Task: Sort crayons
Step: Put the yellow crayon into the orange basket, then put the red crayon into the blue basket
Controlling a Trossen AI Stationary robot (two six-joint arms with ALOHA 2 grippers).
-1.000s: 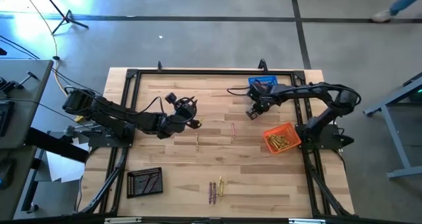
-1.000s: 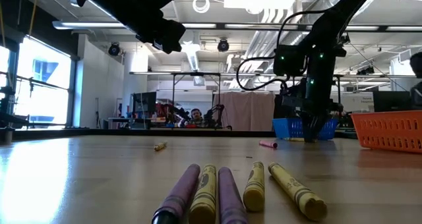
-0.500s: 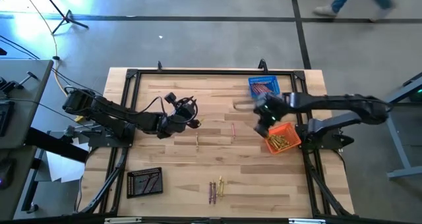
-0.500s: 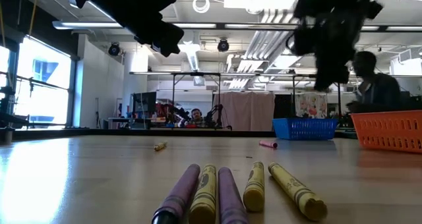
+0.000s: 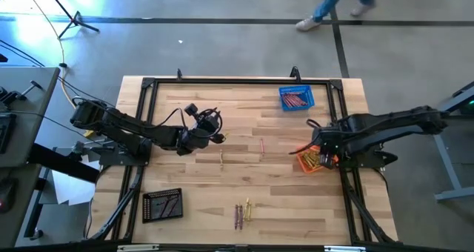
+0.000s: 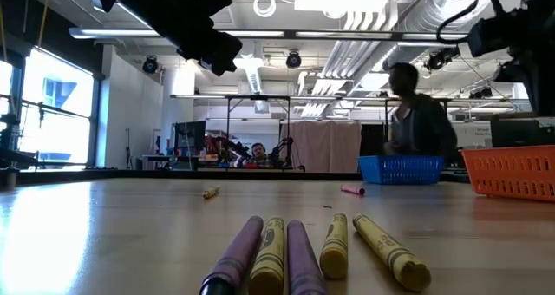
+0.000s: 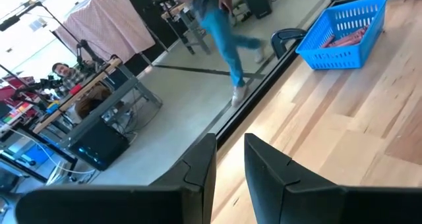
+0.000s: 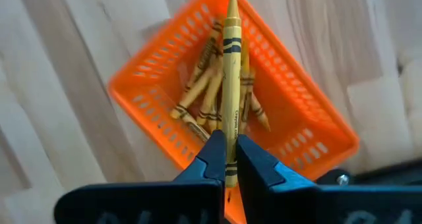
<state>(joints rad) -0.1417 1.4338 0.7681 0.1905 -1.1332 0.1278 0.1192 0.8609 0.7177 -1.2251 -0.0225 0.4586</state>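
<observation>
My right pincer (image 8: 231, 159) is clamped shut on a thin yellow wax crayon (image 8: 230, 85), whose long axis runs straight out ahead of my fingers. Directly beneath its tip sits the orange plastic mesh basket (image 8: 145, 128), already holding a heap of yellow crayons (image 8: 211, 95). I judge a plain release would drop mine among them. My left pincer (image 7: 229, 165) waits well apart near the table's middle, fingers a little parted, holding nothing. From above, my own arm covers part of the orange basket, so I can't see its far rim.
</observation>
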